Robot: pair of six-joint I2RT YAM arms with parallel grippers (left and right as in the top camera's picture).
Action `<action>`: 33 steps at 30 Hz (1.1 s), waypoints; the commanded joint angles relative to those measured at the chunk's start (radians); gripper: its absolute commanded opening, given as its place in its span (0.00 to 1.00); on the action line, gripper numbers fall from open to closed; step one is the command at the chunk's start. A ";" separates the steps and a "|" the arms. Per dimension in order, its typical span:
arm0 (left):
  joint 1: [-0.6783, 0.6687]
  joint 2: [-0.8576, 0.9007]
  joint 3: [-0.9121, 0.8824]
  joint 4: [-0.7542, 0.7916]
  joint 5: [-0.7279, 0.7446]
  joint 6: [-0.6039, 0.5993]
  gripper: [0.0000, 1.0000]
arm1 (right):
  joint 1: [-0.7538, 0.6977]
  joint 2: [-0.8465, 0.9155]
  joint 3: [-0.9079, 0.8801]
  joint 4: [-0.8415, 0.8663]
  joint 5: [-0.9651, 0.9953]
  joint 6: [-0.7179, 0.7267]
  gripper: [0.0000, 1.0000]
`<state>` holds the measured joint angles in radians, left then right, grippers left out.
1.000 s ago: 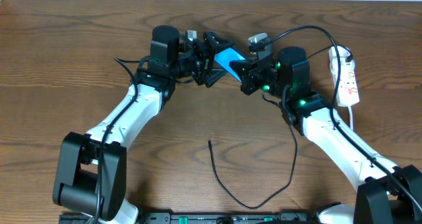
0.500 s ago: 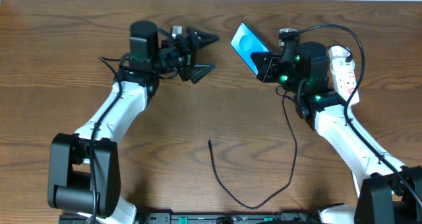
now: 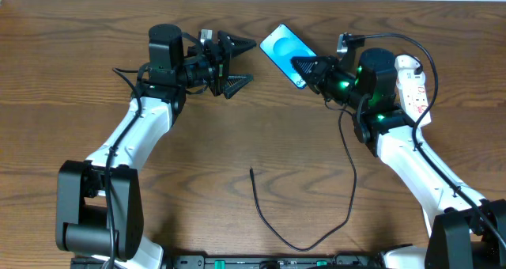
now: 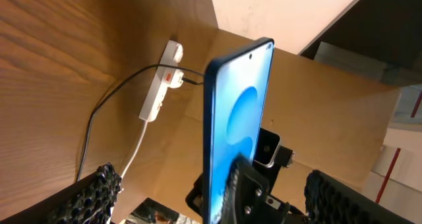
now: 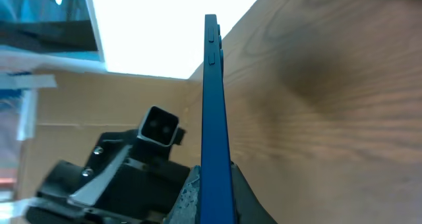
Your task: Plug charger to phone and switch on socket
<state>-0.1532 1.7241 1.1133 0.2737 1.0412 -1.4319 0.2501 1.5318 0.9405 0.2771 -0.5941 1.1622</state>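
A robotics lab bench, by the look: two white-and-black arms (image 3: 130, 130) reaching over a wood-grain table (image 3: 63, 79), bare brown board panels (image 4: 316, 85) standing just beyond the left gripper (image 4: 211, 197)

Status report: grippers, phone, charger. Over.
Left gripper open, empty. Right gripper shut on phone. Charger loose on table, tip unplugged. Nothing in the way.
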 commanded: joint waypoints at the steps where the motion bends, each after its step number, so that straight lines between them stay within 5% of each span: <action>1: 0.005 -0.026 0.034 0.006 -0.021 0.024 0.91 | 0.034 -0.002 0.021 0.020 -0.045 0.199 0.01; 7: 0.005 -0.026 0.034 0.006 -0.055 0.024 0.91 | 0.082 -0.002 0.021 0.040 -0.044 0.404 0.01; 33: 0.005 -0.026 0.034 0.140 -0.105 -0.048 0.91 | 0.236 -0.002 0.021 0.109 0.121 0.685 0.01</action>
<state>-0.1524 1.7241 1.1156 0.4080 0.9428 -1.4708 0.4755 1.5318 0.9405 0.3721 -0.4953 1.8202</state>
